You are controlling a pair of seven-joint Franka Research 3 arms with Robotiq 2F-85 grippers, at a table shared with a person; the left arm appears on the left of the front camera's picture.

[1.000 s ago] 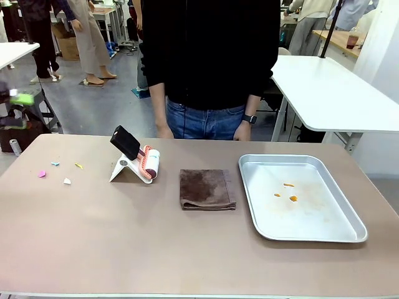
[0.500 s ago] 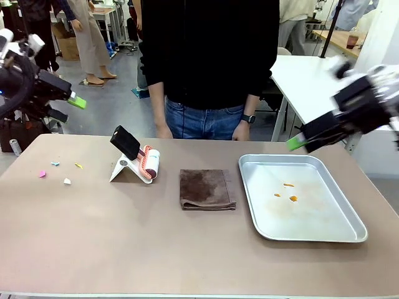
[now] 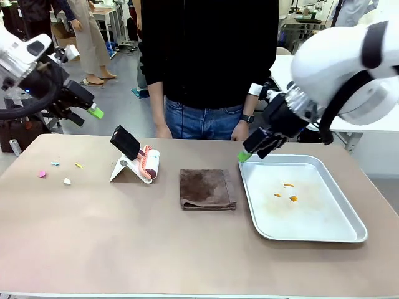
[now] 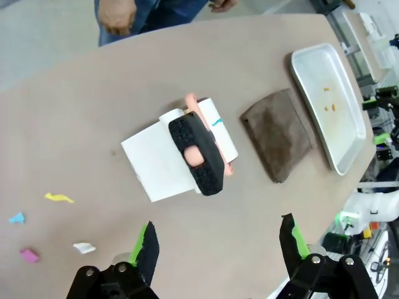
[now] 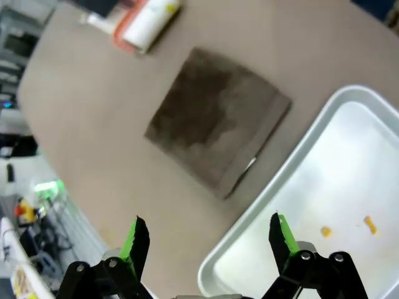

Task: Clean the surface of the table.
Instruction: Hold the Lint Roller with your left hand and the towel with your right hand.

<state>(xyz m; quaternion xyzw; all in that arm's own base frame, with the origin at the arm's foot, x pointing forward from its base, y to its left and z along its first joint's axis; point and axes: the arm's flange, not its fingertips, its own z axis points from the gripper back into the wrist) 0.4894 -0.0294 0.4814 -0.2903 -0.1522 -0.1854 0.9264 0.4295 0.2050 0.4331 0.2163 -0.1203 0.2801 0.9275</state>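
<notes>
Table: tan-brown top, thin pale edge, widest thing there. It ran btw the robot side and the person; everything else sat on it.
L gripper: hung in the air over the table's far-left end, well clear of the top, touching nothing.
L jaws: spread wide, nothing btw the green pads. Its wrist cam had the lint roller beyond the fingers.
R gripper: hung just over the far-left corner of the tray, no contact I could see.
R jaws: spread wide too, empty. Its wrist cam looked down on the cloth and the tray's corner.
Lint roller: black handle up, propped on a white stand, left of centre.
Cloth: brown, folded square, lay flat mid-table btw roller and tray, touching neither.
Tray: silver, rectangular, on the table's right part, with a few orange crumbs in it.
Scraps: pink, blue, yellow and white bits, loose on the left end, left of the stand, each apart from the others.
Person: dark top, jeans, stood at the far edge behind roller and cloth. Hands were down near the table edge, watch on one wrist.
</notes>
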